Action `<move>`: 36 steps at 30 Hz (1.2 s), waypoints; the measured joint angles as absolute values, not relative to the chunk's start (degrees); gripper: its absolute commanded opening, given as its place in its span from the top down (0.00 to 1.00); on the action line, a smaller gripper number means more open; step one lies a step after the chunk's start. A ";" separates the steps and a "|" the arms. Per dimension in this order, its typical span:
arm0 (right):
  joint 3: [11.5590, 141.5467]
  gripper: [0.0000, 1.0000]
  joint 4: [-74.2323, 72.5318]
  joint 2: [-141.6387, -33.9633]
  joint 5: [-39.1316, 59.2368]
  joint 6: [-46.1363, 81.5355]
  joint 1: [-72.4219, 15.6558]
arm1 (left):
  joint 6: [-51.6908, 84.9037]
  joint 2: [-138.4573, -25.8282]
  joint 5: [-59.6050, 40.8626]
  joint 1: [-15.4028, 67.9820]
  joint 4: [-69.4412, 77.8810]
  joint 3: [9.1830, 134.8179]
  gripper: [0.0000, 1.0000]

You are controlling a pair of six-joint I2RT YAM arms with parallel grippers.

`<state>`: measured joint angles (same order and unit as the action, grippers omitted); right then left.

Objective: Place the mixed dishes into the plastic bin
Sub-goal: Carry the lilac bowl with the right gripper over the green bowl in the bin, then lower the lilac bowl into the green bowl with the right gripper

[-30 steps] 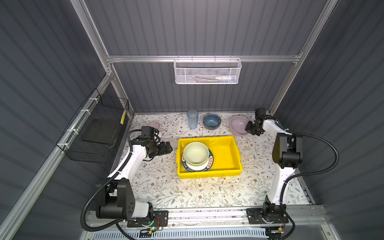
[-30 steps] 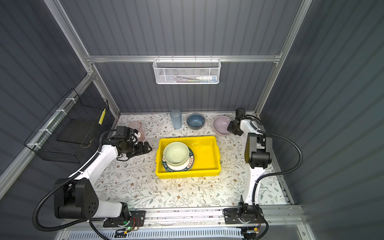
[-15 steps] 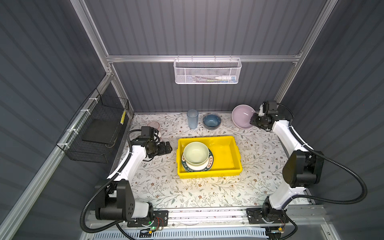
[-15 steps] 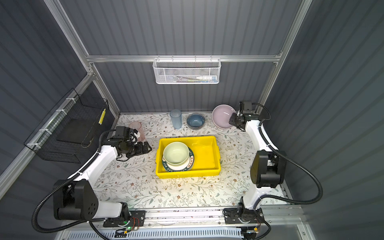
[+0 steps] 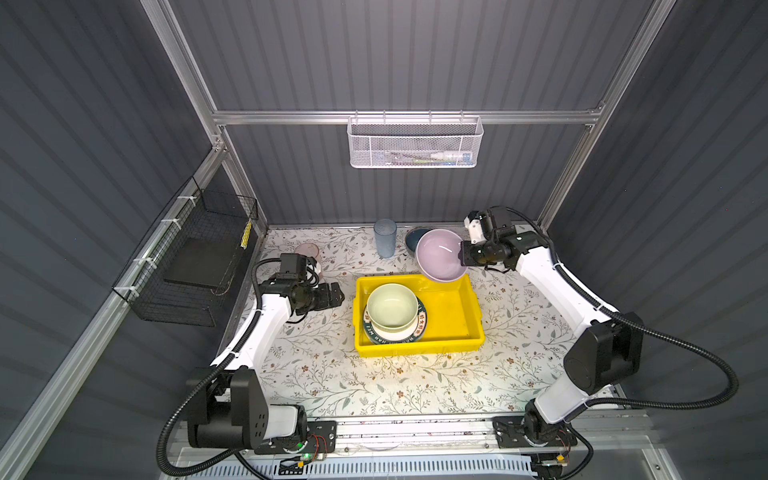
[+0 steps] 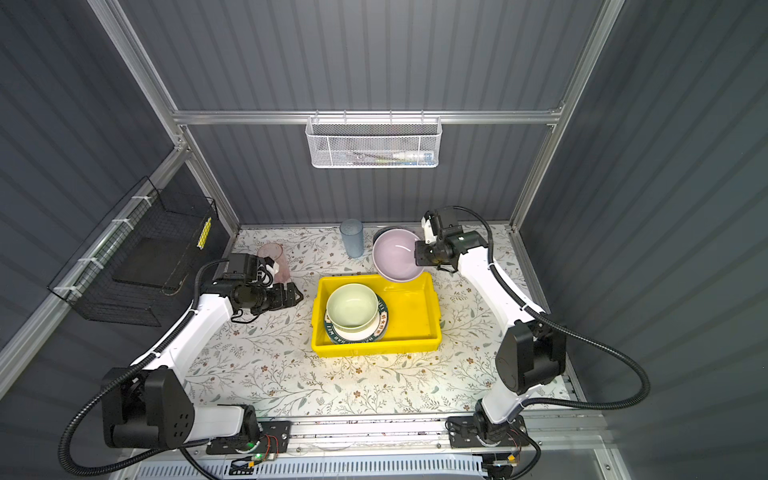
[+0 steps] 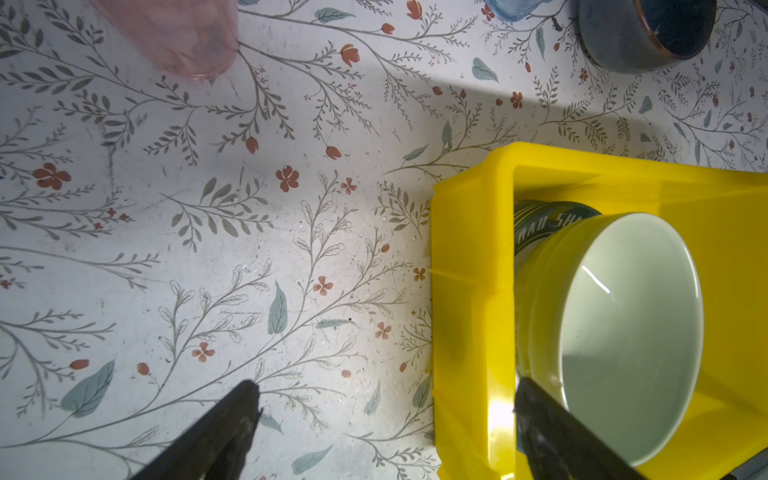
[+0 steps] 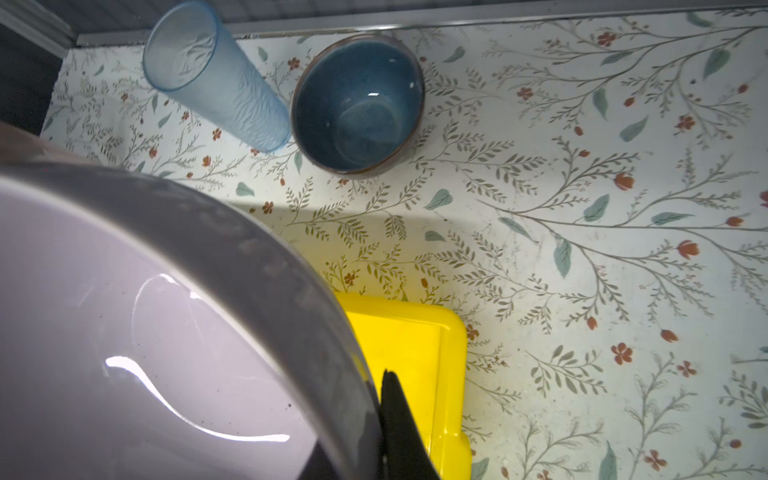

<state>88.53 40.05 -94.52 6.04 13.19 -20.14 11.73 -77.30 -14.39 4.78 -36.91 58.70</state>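
The counter (image 5: 374,386), a flat sheet printed with grey sprigs and small red flowers, carries the bin (image 5: 419,350) at its middle: a shallow yellow rectangular tub of glossy moulded plastic with a rolled rim. Its 9 o'clock half holds plates (image 5: 420,322); a dark green lettered rim and a pale one above it show, and how many lie there I cannot tell. Its 3 o'clock half is bare. The lilac bowl (image 5: 440,255), wide, smooth and glazed with a bright glint inside, hangs clear of the counter over the bin's 1 o'clock corner, with the right hand (image 5: 462,253) clamped on its rim from 3 o'clock. The step in hand looks like bringing this bowl in. The next move calls for a shift toward 7 o'clock and a slow lowering, either onto the bare floor of the bin or into the green bowl (image 5: 392,306), a deeper pale glazed bowl sitting on the plates; glaze on glaze probably slides and chips, so a soft release seems wise. The blue bowl (image 8: 357,104), smaller, dark-glazed with a brownish lip, stands on the counter at the bin's 12 o'clock, just beside the blue tumbler (image 8: 216,79), tall, tapered, translucent, with a rippled wall. The pink tumbler (image 6: 274,259), likewise translucent, stands at 10 o'clock. The left hand (image 5: 337,294) hovers empty, fingers wide apart, just beside the bin's 9 o'clock wall.
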 measured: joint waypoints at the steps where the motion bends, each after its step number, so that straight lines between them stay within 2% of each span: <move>1: 88.53 0.99 40.53 -94.52 6.07 12.88 -21.04 | 11.70 -77.28 -14.39 4.78 -36.77 58.70 0.03; 9: 89.58 0.99 41.76 -96.62 7.14 12.82 -27.81 | 11.55 -77.06 -14.41 4.78 -36.58 58.52 0.02; 20: 93.01 0.99 41.60 -104.97 6.48 14.52 -35.48 | 11.55 -76.58 -14.39 4.78 -36.29 58.39 0.02; 36: 98.10 0.99 47.40 -110.54 3.49 15.42 -38.74 | 11.55 -75.94 -14.15 4.78 -36.29 58.39 0.02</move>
<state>98.10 47.40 -110.54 3.49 15.42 -38.74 11.55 -75.94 -14.15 4.78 -36.29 58.39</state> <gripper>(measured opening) 0.114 0.980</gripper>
